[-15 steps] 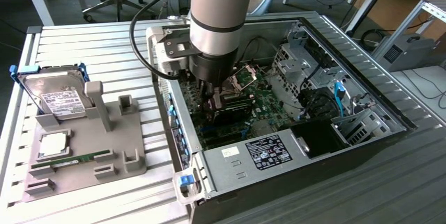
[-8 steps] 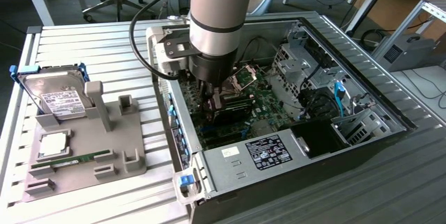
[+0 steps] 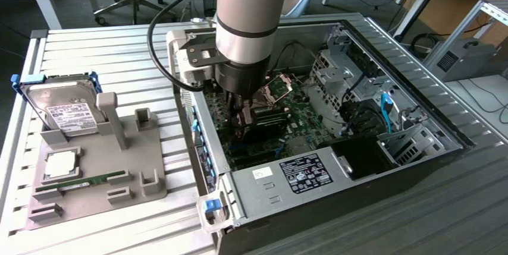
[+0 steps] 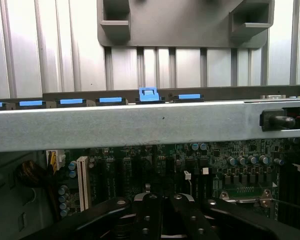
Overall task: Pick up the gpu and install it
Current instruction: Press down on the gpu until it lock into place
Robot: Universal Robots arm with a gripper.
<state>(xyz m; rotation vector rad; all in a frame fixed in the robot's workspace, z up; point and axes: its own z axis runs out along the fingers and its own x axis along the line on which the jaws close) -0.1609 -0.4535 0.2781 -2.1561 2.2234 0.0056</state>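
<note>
The arm reaches down into the open case (image 3: 413, 112). The gripper (image 3: 242, 101) is low inside it, just above the green board (image 3: 306, 112).

In the wrist view the gripper (image 4: 162, 212) has its two black fingers (image 4: 147, 215) pressed close together. The jaws are shut tight.

Right under the gripper, in the exterior view, sits a dark flat thing with green on it. This looks like the gpu (image 3: 266, 123). It is down by the green board, in the middle of the case. It touches the gripper or is just below it. I cannot tell if the gripper has hold of it.

Past the fingers in the wrist view is the gray wall of the case (image 4: 140, 125), with a row of blue clips (image 4: 147, 94) behind it.

Outside the case, well away from the gripper, is a gray stand (image 3: 139, 160). A hard drive (image 3: 63, 109) stands on it. A thin green stick (image 3: 87, 180) lies flat on it too.
</note>
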